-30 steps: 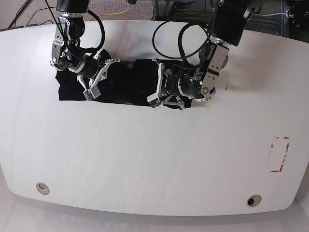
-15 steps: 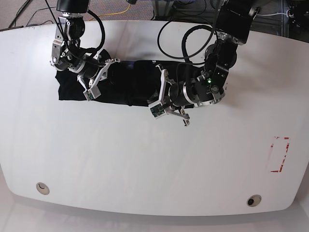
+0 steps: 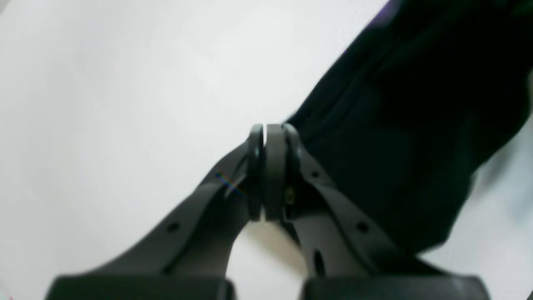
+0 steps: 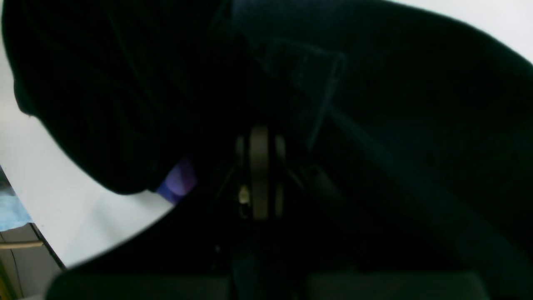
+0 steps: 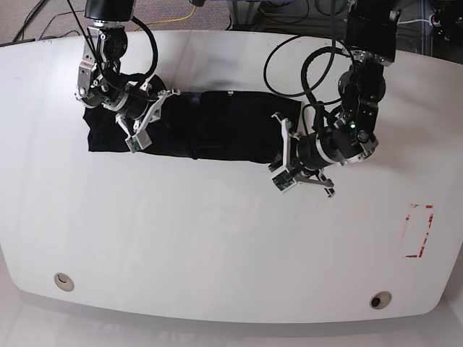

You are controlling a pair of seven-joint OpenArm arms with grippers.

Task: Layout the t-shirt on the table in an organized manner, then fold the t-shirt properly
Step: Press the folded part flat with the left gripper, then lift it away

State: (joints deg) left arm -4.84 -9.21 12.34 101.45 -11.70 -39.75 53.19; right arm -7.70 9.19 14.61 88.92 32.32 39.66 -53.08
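Bare table [image 5: 217, 238] below t-shirt [image 5: 210, 130]

surface [image 5: 217, 238]: glossy white, curved edges
holes: one near front left [image 5: 64, 280], one near front right [image 5: 380, 299]
tape [image 5: 419, 231]: red outline, right side
shirt [image 5: 210, 126]: black, lying flat in a long band at the back

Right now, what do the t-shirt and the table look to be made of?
The t-shirt: soft matte black cloth, likely a cotton-type knit; it lies in a long folded band with creases and a stitched seam in the right wrist view. The table: hard, glossy white top, perhaps laminate or painted board; it shows soft reflections and smooth curved edges.
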